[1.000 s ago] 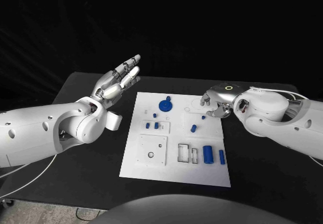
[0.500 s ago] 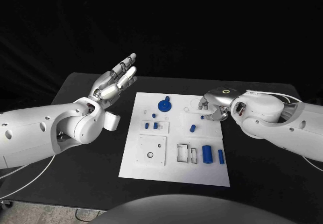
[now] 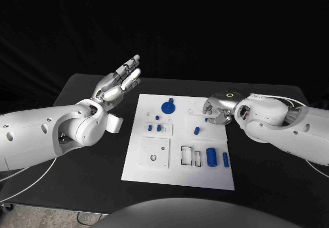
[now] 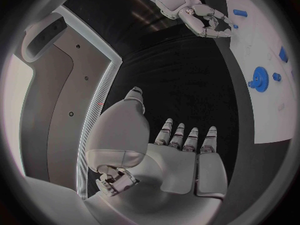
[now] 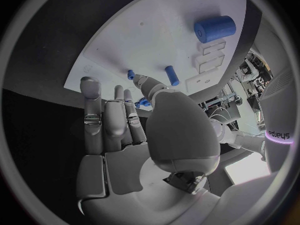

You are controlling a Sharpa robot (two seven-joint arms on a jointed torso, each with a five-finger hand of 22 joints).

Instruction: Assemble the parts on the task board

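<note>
Now the right hand (image 3: pixel 218 108) hovers over the task board (image 3: pixel 175 175), fingers (image 5: pixel 103 116) apart.

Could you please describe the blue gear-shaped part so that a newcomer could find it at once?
Start at the white rectangular task board on the black table. Near its far edge, toward the raised left hand, lies the round blue toothed gear. It is the only disc-shaped part; its neighbours are small pegs and cylinders.

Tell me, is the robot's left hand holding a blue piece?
No, the left hand is raised off the task board with its fingers apart and nothing in them.
</note>
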